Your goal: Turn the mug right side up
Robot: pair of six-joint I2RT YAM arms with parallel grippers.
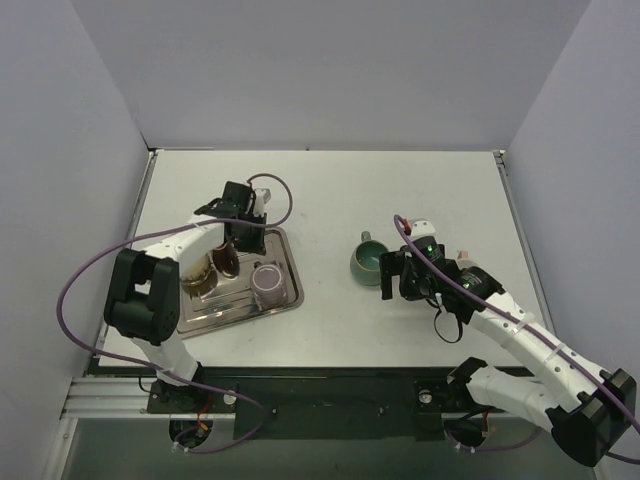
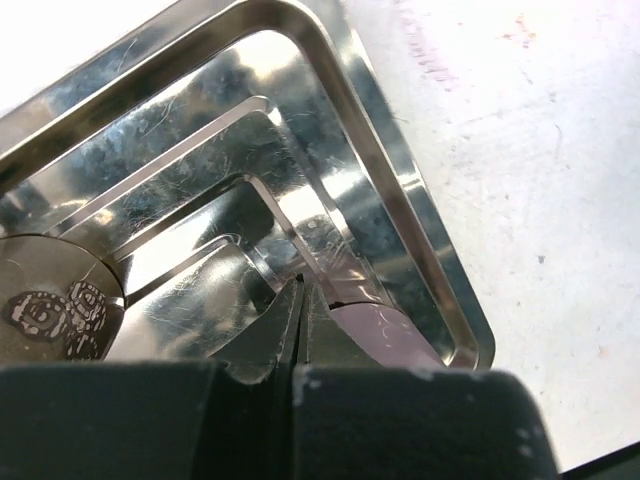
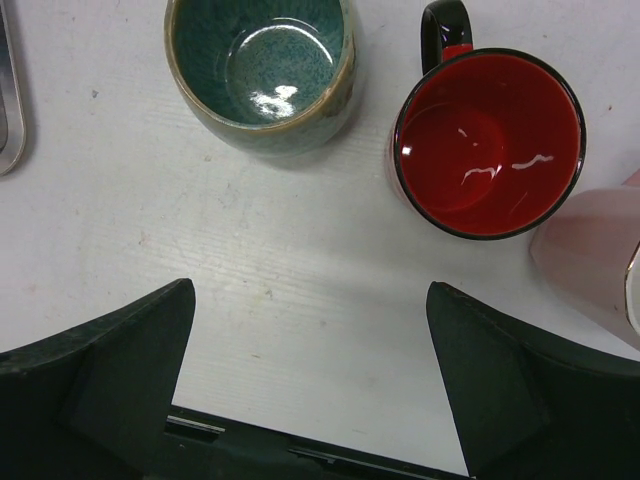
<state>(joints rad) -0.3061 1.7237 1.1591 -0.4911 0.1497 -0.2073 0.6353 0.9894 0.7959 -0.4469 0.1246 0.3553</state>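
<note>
Green mug (image 3: 262, 70) and red mug (image 3: 490, 145) stand upright, insides bare.

Two mugs sitting just ahead of right end effector (image 3: 310, 300): green mug (image 3: 262, 70), red mug (image 3: 490, 140). One pale pink cup (image 3: 590, 250) showing at that end effector's right. One steel tray (image 1: 222, 312) lying under left end effector (image 2: 300, 310). Three vessels standing in tray: amber glass (image 1: 197, 272), dark glass (image 1: 226, 260) beside left end effector, lilac cup (image 1: 267, 285). Two end effectors hanging over one bench (image 1: 400, 190). Two purple cables (image 1: 75, 290) trailing.
</note>
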